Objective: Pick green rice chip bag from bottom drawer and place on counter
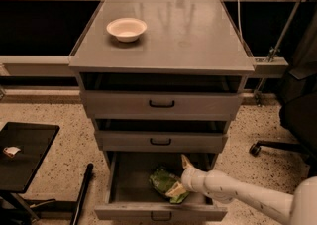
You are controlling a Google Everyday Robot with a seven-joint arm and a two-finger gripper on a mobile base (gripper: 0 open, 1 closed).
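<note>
Bottom drawer (121, 184) pulled well out. Above it, top drawer (119, 104) and middle drawer (124, 140), both shallower, each with a dark gap over its front and a black handle. On the floor of the bottom drawer, right of centre: green bag (162, 181), crinkled, lying flat. White arm (242, 196) reaching in from the lower right, over the drawer's front right corner. Gripper (181, 177) down inside the drawer at the bag's right end, fingers spread apart: one (186, 161) pointing up toward the back of the drawer, clear of the bag, the other (177, 192) laid over the bag's right edge. Contact between that lower finger and the foil: cannot tell. Up on the table (188, 35), on the left side, about midway front to back, a white bowl (127, 28), upright. Off to the left on the speckled floor (64, 164), a low black stand (25, 154) with a small pale scrap (11, 151) on it.
</note>
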